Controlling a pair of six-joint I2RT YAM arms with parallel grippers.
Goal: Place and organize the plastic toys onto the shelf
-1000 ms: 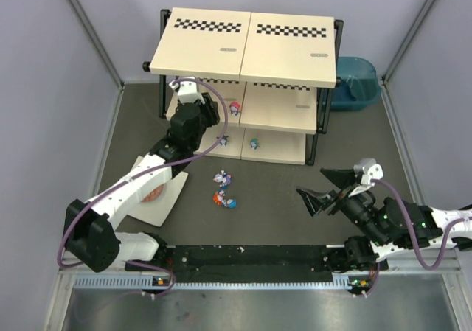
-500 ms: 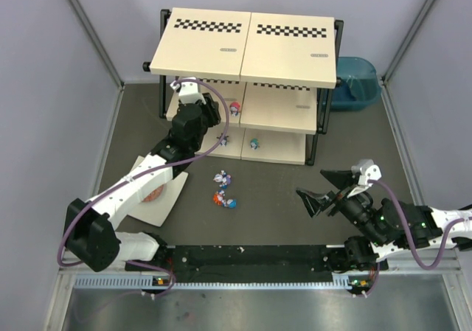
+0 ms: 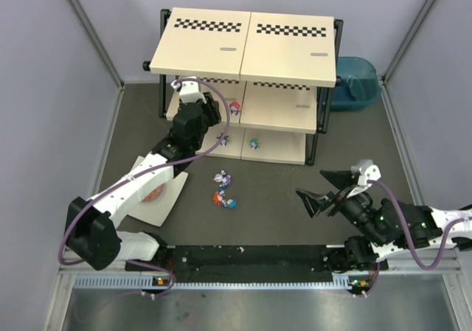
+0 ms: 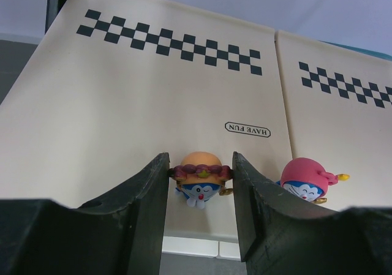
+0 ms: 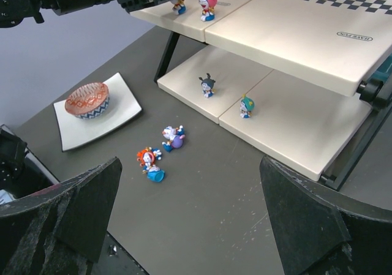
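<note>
My left tool pinches the orange-headed toy by its headband, right at the shelf board. The pink-capped toy stands just right of the tool; if I open crooked, a finger could knock it over. My right tool gapes wide, empty.

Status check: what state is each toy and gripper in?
left gripper: shut on the orange-headed toy
orange-headed toy: held, at the middle board of the shelf
pink-headed toy: upright, middle board
black-headed toy: upright, bottom board
teal-headed toy: upright, bottom board
purple toy: lying on the table
red-haired toy: lying on the table
right gripper: open, empty
</note>
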